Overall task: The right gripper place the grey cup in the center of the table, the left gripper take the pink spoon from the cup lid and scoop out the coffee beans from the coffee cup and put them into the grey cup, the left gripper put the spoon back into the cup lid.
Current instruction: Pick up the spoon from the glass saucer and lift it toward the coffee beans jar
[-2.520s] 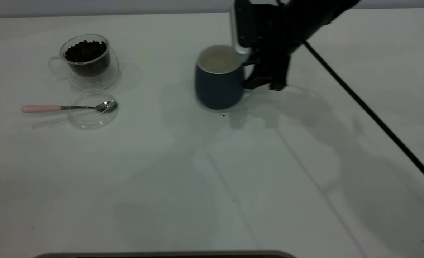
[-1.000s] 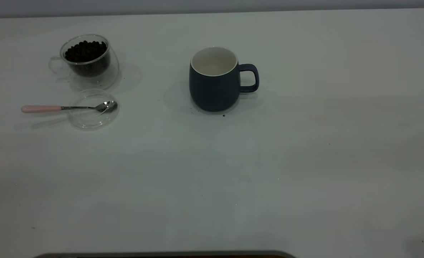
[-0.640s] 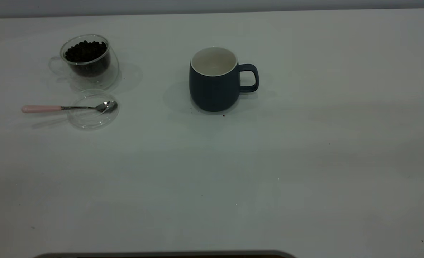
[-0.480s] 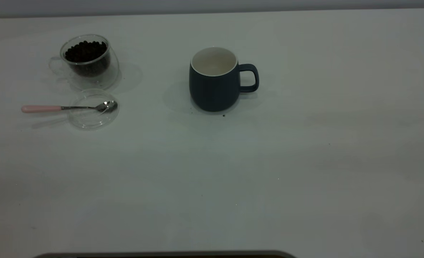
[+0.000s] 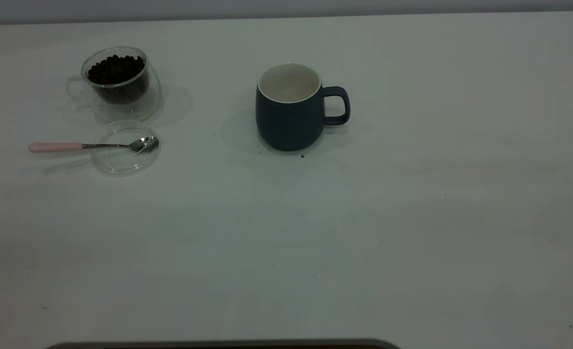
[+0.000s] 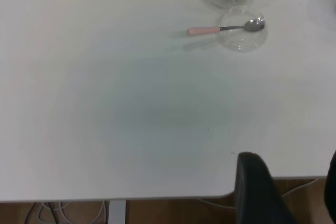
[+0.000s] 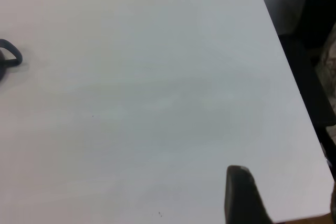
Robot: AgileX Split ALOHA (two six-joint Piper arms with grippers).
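In the exterior view you have one grey cup point(image 5: 290, 113) upright near the centre of the table point(image 5: 412, 218), handle to the right. At upper left stands one coffee cup point(image 5: 116, 82) holding coffee beans point(image 5: 116, 70). Just below it lies one cup lid point(image 5: 126, 148) with one pink spoon point(image 5: 87, 146) resting across it, handle pointing left. No arm shows there.

In the left wrist view, the left gripper point(image 6: 286, 192) sits over the table edge, fingers spread apart, well away from the spoon.

In the right wrist view, the right gripper point(image 7: 283, 198) holds nothing, fingers apart; only the cup's handle shows.
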